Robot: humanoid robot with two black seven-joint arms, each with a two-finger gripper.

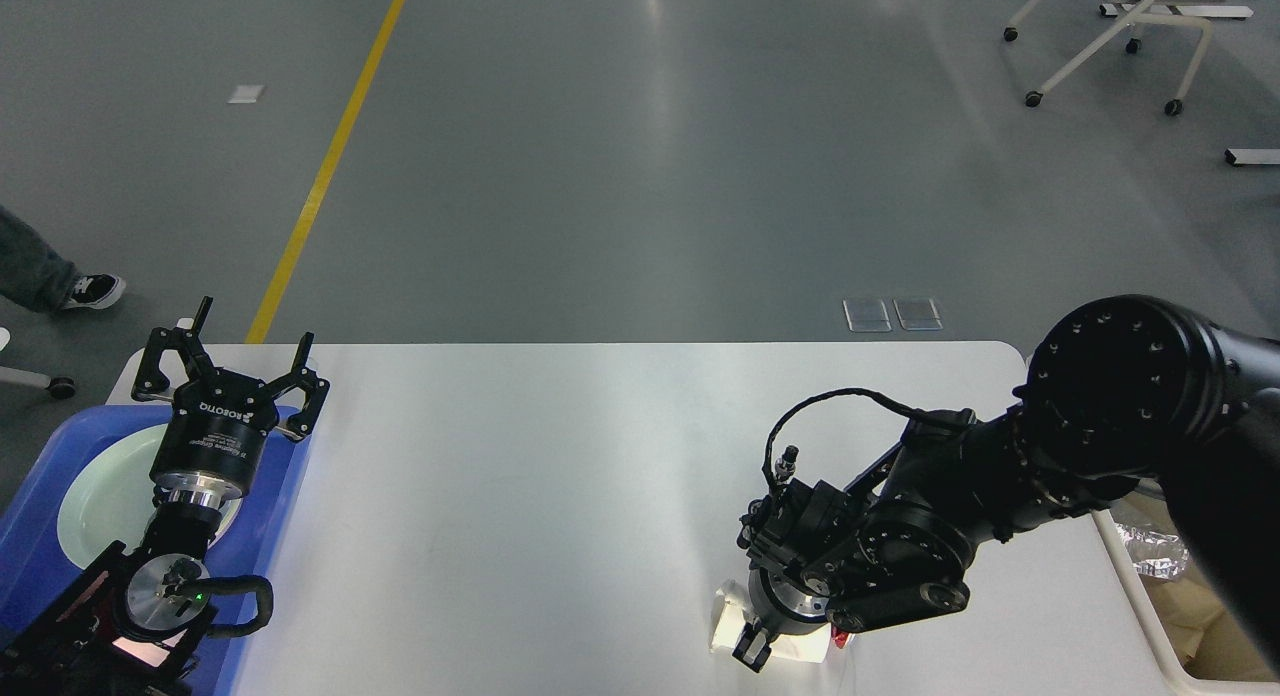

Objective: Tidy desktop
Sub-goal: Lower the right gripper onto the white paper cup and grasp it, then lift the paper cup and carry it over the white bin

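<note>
From my head, the desktop (560, 496) spreads wide and white below me, its far edge running straight across. My left arm rises from the near left corner, wrist straight, and its claw (228, 361) points away toward the far left corner, fingers (305, 381) spread wide with nothing between them. It hangs over the far end of a blue tray (40, 516) that sits at the left edge with a pale plate (100, 496) in it. My right arm sweeps in from the right edge, elbow high, forearm bent back toward me, wrist turned down. Its claw (752, 644) points at the near edge, down on a small white thing (722, 626) with a touch of red beside it. The fingers are dark and mostly hidden under the wrist, so I cannot tell how far apart they stand. A cream bin (1150, 616) stands just off the right edge.
</note>
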